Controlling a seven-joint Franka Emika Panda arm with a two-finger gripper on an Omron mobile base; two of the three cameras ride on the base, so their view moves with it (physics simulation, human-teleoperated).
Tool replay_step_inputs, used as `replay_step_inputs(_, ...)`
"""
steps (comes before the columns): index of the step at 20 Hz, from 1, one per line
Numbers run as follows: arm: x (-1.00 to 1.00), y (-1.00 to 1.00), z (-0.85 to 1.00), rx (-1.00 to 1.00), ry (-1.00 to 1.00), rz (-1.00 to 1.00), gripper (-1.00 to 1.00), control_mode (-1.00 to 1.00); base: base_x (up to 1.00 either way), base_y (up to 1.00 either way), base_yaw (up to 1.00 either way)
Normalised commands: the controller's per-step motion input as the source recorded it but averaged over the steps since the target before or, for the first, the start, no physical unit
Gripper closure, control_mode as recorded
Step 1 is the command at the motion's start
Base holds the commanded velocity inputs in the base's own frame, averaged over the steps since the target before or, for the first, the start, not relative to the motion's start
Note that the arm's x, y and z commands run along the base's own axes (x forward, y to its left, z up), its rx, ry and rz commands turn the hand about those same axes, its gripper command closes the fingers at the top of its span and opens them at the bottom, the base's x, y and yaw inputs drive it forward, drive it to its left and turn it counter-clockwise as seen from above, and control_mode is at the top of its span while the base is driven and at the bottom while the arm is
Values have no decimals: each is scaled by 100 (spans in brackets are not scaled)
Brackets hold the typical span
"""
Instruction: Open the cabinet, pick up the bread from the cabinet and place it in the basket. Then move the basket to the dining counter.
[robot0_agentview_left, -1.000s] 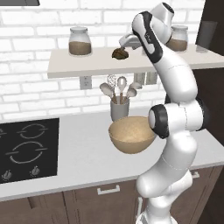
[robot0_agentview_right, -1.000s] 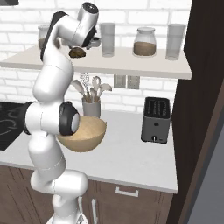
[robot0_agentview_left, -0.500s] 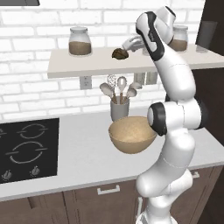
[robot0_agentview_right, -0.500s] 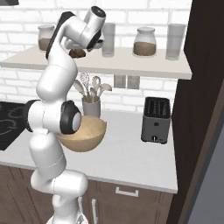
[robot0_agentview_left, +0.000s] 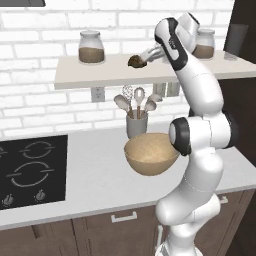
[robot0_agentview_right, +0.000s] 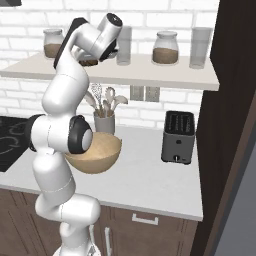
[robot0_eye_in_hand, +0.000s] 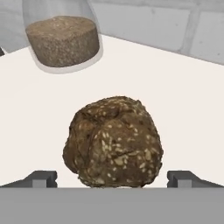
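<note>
The bread (robot0_eye_in_hand: 113, 142), a lumpy dark brown seeded roll, lies on an open white shelf (robot0_agentview_left: 100, 74) against the brick wall. It also shows as the bread (robot0_agentview_left: 135, 61) at the shelf's middle and the bread (robot0_agentview_right: 90, 62) behind the arm. My gripper (robot0_agentview_left: 146, 55) reaches in from the right at shelf height, open. In the hand view the gripper (robot0_eye_in_hand: 112, 178) has one fingertip (robot0_eye_in_hand: 41, 178) on each side of the roll, apart from it. The tan basket (robot0_agentview_left: 151, 155) stands on the worktop below, partly behind my arm. The dining counter is out of view.
Glass jars (robot0_agentview_left: 91, 47) (robot0_agentview_left: 204, 44) with brown contents stand on the shelf either side of the roll. A grey utensil cup (robot0_agentview_left: 136, 124) stands behind the basket. A black cooktop (robot0_agentview_left: 30, 170) lies at the left, a toaster (robot0_agentview_right: 178, 137) at the right beside a tall dark panel (robot0_agentview_right: 235, 125).
My wrist has turned and the hand has edged down toward the bread. The jaws stayed open, and the bread and basket have not moved.
</note>
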Motion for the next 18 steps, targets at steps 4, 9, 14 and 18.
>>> replay_step_inputs(4,37,1,-1,0,0,3,-100,-100,0,0,0)
replay_step_inputs(9,40,0,0,0,0,4,-100,-100,0,0,0)
replay_step_inputs(14,30,0,0,0,2,5,-100,-100,0,0,0)
replay_step_inputs(18,26,0,0,0,0,4,-100,-100,0,0,0)
